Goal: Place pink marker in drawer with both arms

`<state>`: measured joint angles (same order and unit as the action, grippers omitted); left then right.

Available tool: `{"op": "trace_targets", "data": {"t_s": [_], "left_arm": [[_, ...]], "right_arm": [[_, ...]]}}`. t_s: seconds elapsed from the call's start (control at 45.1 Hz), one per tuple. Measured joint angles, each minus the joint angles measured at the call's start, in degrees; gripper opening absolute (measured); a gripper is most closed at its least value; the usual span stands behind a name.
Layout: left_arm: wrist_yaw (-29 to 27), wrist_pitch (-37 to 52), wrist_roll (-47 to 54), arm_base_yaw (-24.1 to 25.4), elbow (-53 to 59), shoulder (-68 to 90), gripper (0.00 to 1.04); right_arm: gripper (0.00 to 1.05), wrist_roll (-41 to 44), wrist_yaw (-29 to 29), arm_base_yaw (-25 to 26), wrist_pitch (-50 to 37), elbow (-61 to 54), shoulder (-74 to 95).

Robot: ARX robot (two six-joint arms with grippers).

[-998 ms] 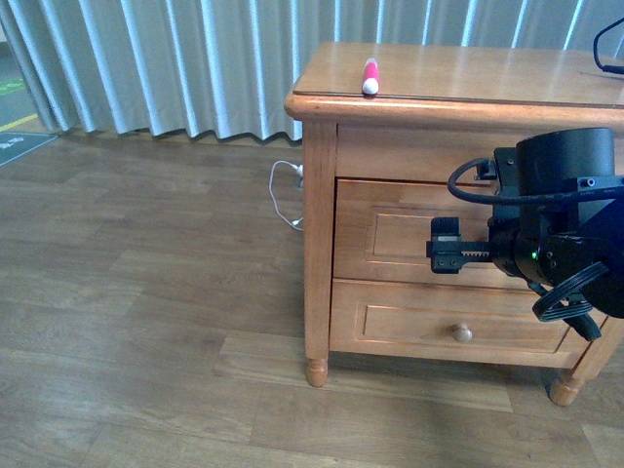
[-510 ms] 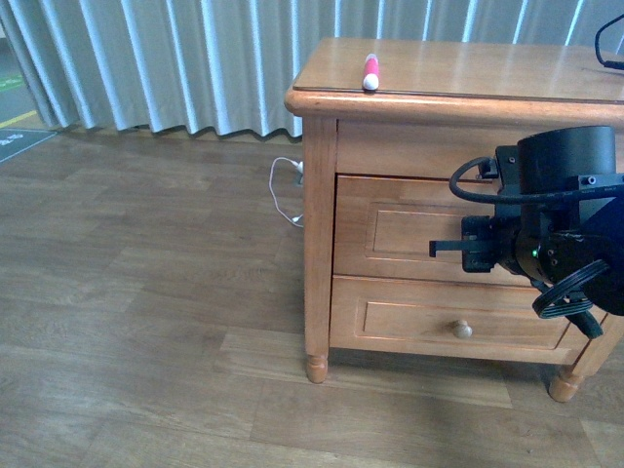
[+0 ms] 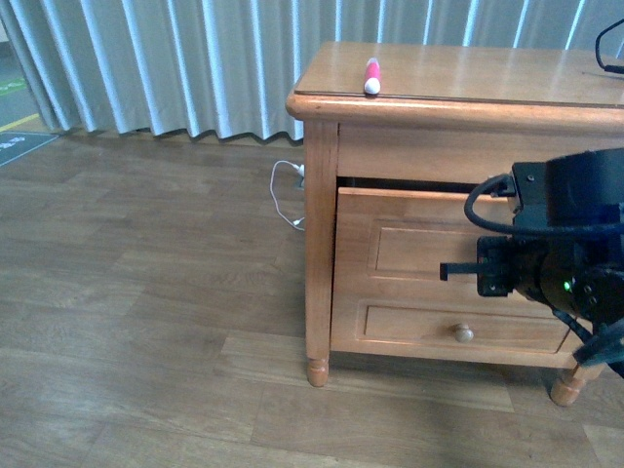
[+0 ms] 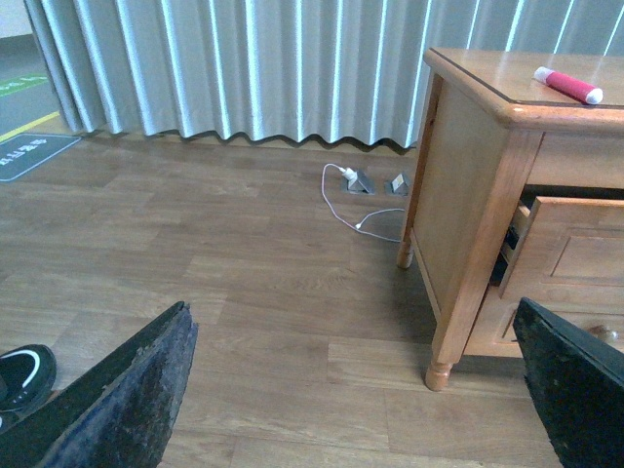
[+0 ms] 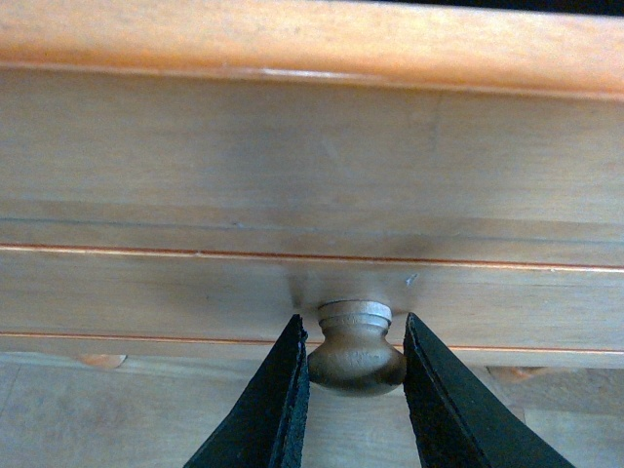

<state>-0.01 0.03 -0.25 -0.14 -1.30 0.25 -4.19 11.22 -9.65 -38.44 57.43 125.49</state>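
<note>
Marker point(image 3: 370, 76) lies on cabinet top point(image 3: 468, 73), long axis front-to-back, up-left of my right gripper point(image 5: 353, 327), which pinches the knob point(image 5: 357, 349) of the part-open drawer point(image 3: 409, 249). My left gripper point(image 4: 351, 312) gapes empty; I judge it nearer.

Pale pleated curtains point(image 3: 146, 58), wood-plank floor point(image 3: 127, 292), honey wooden nightstand point(image 3: 319, 244)
</note>
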Motion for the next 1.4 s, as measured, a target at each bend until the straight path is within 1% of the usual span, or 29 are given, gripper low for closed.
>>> {"op": "trace_targets", "data": {"t_s": [0.089,0.266,0.377,0.421,0.488,0.532,0.554,0.576,0.643,0.71,0.732,0.776,0.843,0.931,0.976,0.998,1.109,1.175,1.264,1.397], "left_arm": [[0.0,0.0,0.0,0.0,0.0,0.0,0.98],[0.0,0.0,0.0,0.0,0.0,0.0,0.98],[0.0,0.0,0.0,0.0,0.0,0.0,0.98],[0.0,0.0,0.0,0.0,0.0,0.0,0.98],[0.0,0.0,0.0,0.0,0.0,0.0,0.98],[0.0,0.0,0.0,0.0,0.0,0.0,0.98],[0.02,0.0,0.0,0.0,0.0,0.0,0.98],[0.02,0.0,0.0,0.0,0.0,0.0,0.98],[0.0,0.0,0.0,0.0,0.0,0.0,0.98],[0.02,0.0,0.0,0.0,0.0,0.0,0.98],[0.0,0.0,0.0,0.0,0.0,0.0,0.98],[0.0,0.0,0.0,0.0,0.0,0.0,0.98],[0.02,0.0,0.0,0.0,0.0,0.0,0.98],[0.0,0.0,0.0,0.0,0.0,0.0,0.98],[0.02,0.0,0.0,0.0,0.0,0.0,0.98],[0.02,0.0,0.0,0.0,0.0,0.0,0.98],[0.0,0.0,0.0,0.0,0.0,0.0,0.98],[0.0,0.0,0.0,0.0,0.0,0.0,0.98],[0.0,0.0,0.0,0.0,0.0,0.0,0.98],[0.0,0.0,0.0,0.0,0.0,0.0,0.98]], "right_arm": [[0.23,-0.39,-0.74,-0.24,-2.58,-4.31,-2.1],[0.23,-1.77,-2.49,-0.68,-9.29,-18.51,-9.35],[0.24,-2.45,-3.28,-0.98,-11.72,-24.57,-12.48],[0.29,-2.58,-3.65,-1.01,-12.57,-26.73,-13.62],[0.41,-2.99,-3.69,-1.05,-14.08,-30.71,-16.63],[0.45,-3.1,-3.39,-1.05,-14.38,-31.89,-18.1],[0.5,-3.26,-3.32,-1.03,-14.32,-32.94,-19.65],[0.51,-3.26,-3.32,-1.03,-14.29,-33.16,-19.98],[0.61,-3.74,-3.61,-0.9,-12.59,-35.63,-24.52],[0.76,-4.24,-5.01,-0.35,-7.28,-38.53,-32.48],[0.82,-4.22,-5.84,0.11,-3.65,-39.43,-36.74],[0.88,-4.15,-6.78,0.7,0.68,-39.95,-41.59],[0.98,-4.07,-8.63,2.25,9.35,-39.93,-51.06],[0.95,-3.21,-10.47,4.7,20.83,-38.58,-62.18],[0.96,-2.97,-11.32,6.1,26.69,-37.4,-67.43],[0.96,-2.99,-11.69,6.47,28.09,-37.07,-68.65],[0.96,-2.56,-14.47,9.81,40.61,-33.51,-78.55],[0.96,-2.19,-17.66,11.54,49.7,-30.71,-84.59],[0.96,-1.97,-21.24,11.5,56.37,-28.85,-87.84],[0.96,-1.42,-19.23,10.51,57.35,-28.65,-89.18]]}}
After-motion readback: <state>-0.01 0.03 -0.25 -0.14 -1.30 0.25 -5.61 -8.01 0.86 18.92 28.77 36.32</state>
